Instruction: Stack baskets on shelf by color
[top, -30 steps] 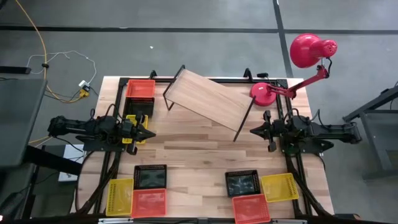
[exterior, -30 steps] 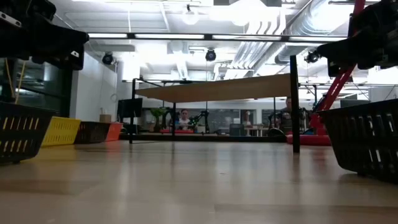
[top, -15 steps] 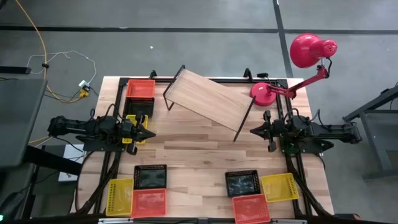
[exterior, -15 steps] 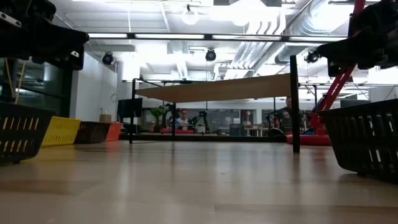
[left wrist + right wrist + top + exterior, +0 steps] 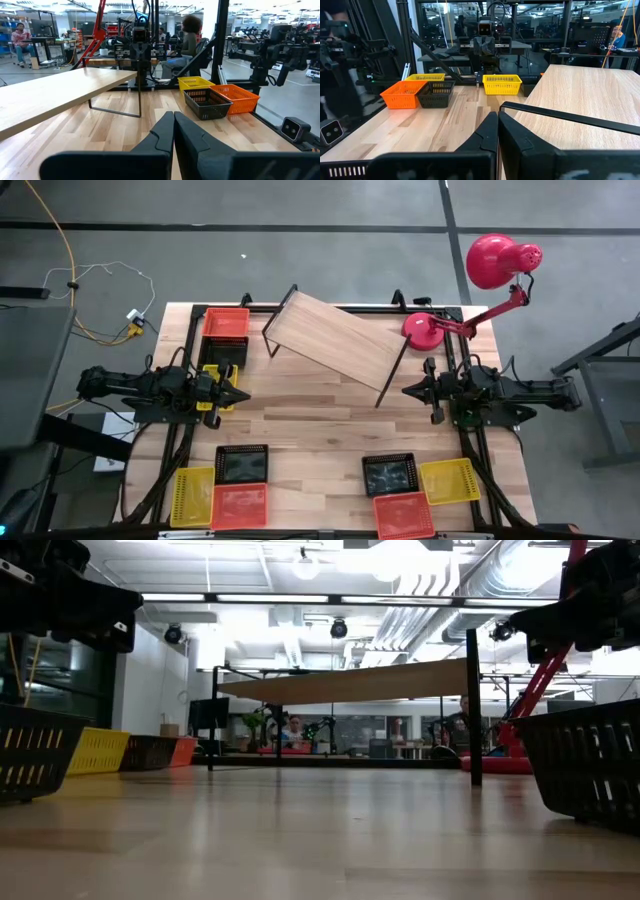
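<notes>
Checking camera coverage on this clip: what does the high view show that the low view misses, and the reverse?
Only the high view shows the whole layout: nine baskets, with a far-left group led by an orange-red basket, the shut left gripper and right gripper facing each other, and the red desk lamp complete. Only the low view shows the room behind the table, with people seated in the distance, and that nothing stands under the shelf. Both show the shelf with no basket on it, and baskets on the wooden table.
</notes>
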### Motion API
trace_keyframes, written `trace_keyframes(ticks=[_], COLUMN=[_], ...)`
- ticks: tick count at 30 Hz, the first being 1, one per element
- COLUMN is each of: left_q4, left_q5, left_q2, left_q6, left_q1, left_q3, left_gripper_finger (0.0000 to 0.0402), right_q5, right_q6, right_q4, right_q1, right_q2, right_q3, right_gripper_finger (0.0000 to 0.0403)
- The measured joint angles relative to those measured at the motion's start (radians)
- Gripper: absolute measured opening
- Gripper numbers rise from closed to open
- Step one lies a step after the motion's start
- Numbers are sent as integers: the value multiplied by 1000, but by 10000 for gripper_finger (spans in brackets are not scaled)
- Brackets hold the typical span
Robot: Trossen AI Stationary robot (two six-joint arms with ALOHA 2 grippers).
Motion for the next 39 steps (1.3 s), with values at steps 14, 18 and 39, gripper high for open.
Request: trace_keyframes(ticks=[14,18,39], left_q4=[4,189,-214], left_q5=[0,-77,-296], left_q2=[0,6,682], left_q6=[0,-50,-269], left_q1=[0,0,-88], left_q3=[0,0,760], left_gripper_finger=[1,1,1], right_q5=[0,0,0], right_q6=[0,0,0], right_q4=[0,0,0], right_q1=[0,0,0], right_q2=[0,0,0], right_q3=[0,0,0], right_gripper_finger=[0,0,0])
